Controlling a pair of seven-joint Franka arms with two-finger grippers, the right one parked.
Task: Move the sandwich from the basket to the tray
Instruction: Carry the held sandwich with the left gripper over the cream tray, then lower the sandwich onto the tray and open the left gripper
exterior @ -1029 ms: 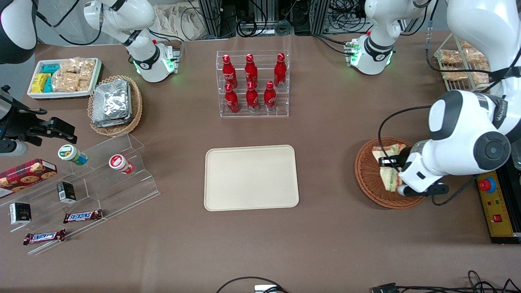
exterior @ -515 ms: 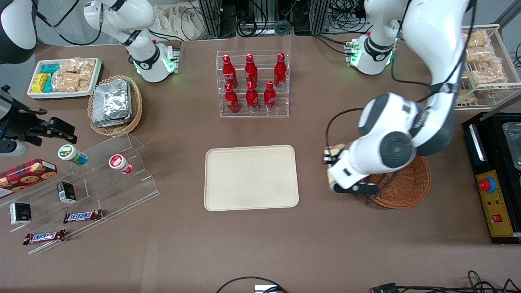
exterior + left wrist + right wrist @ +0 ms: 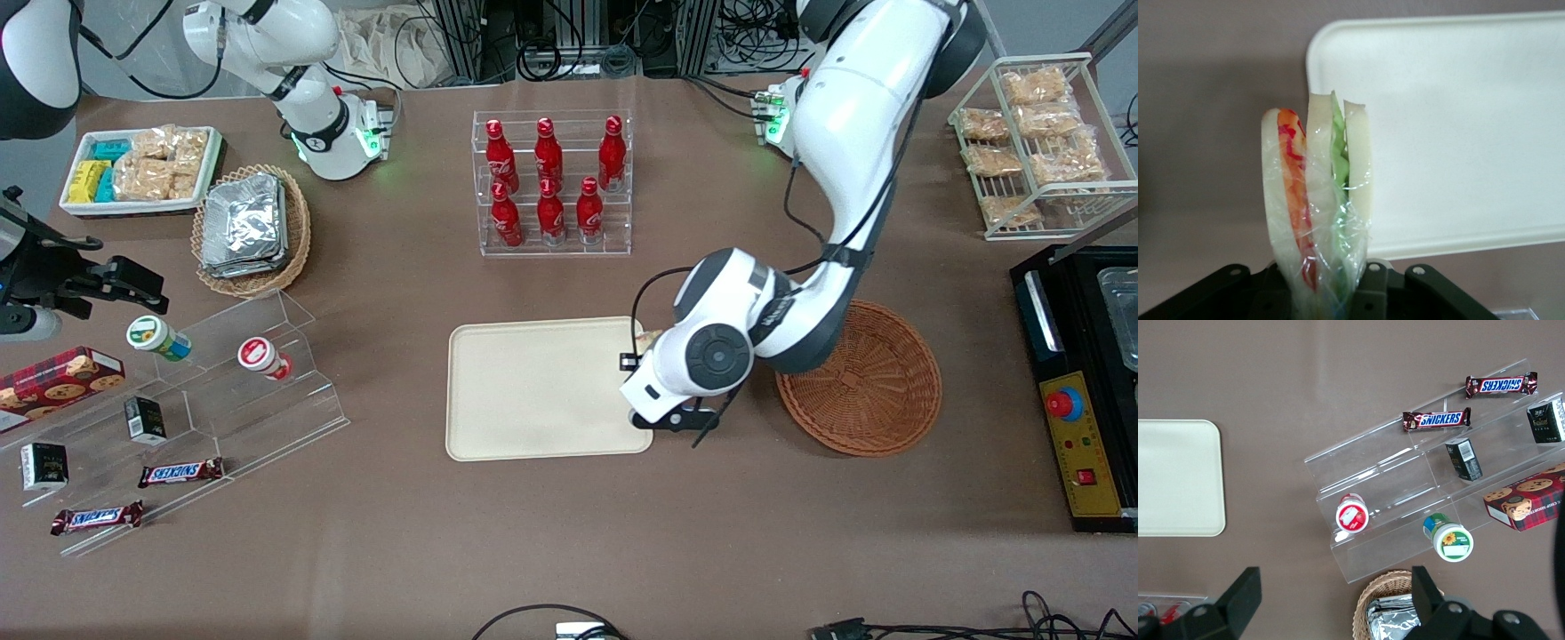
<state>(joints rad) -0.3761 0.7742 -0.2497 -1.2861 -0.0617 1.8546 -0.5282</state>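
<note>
My gripper [image 3: 1331,293] is clamped on the clear-wrapped triangular sandwich [image 3: 1318,200] of white bread with green and orange-red filling, carrying it in the air above the edge of the flat cream-beige rectangular tray [image 3: 542,391] on the working arm's side. The round reddish-brown woven wicker basket [image 3: 876,391] sits empty just beside my arm, apart from the tray.

The wedge stands upright in my fingers, held at its upper end with the bread slices hanging free below. I judge it light and soft: the bread would crush under a hard squeeze, and the film looks slick enough to slip, so a gentle hold high on the wedge, across the flat faces of the bread, suits it best.

The tray is bare, with room over its whole floor, and its low rim should not hinder a landing. The brown table around it is open; the clear rack of red bottles [image 3: 551,182] stands well apart, farther from the front camera.
</note>
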